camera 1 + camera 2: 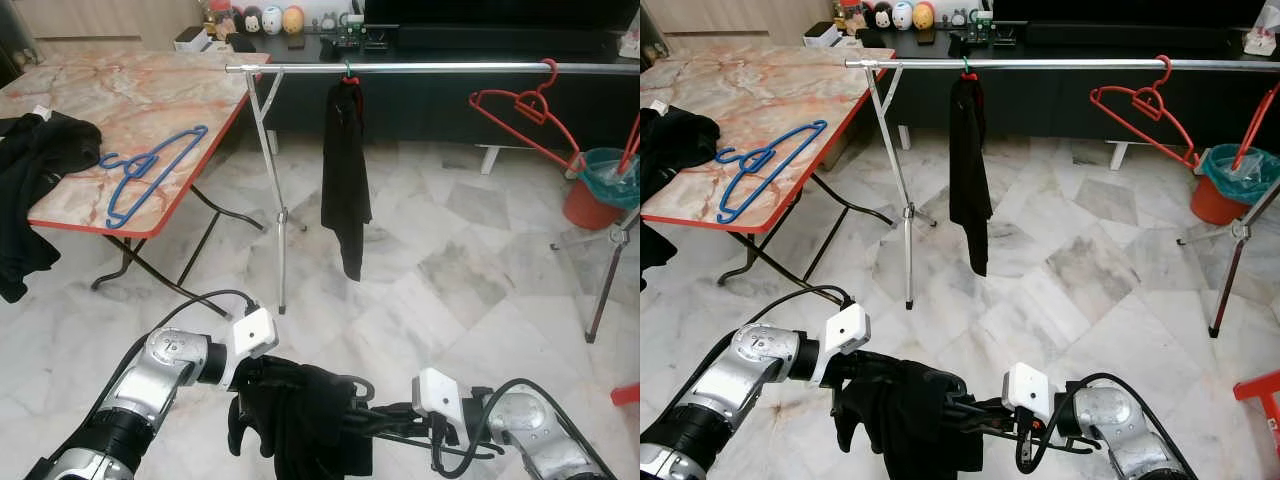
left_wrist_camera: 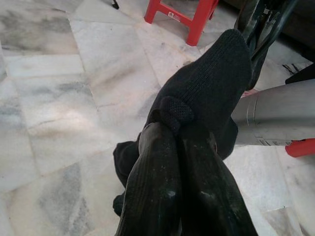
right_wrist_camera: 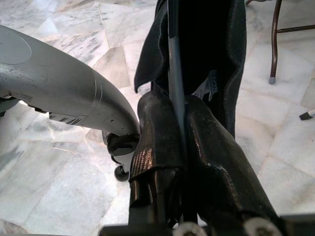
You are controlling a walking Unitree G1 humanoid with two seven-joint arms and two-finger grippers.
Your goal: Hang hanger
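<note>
Low in front of me a black knit garment [image 1: 300, 410] hangs between both grippers, above the marble floor. My left gripper [image 1: 245, 385] is shut on a fold of the cloth [image 2: 206, 83]. My right gripper [image 1: 365, 418] comes in from the right, shut on the thin grey bar of a hanger [image 3: 176, 88] that the garment is draped over. Farther ahead stands a silver clothes rail [image 1: 420, 68]. On it hang another black garment [image 1: 345, 170] and an empty red hanger [image 1: 520, 110].
A marble-topped folding table [image 1: 150, 90] at the left holds a blue hanger [image 1: 150, 165] and a heap of black clothes [image 1: 35, 160]. An orange bucket [image 1: 600, 190] stands beyond the rail's right leg. A red stool [image 1: 627, 393] is at the right edge.
</note>
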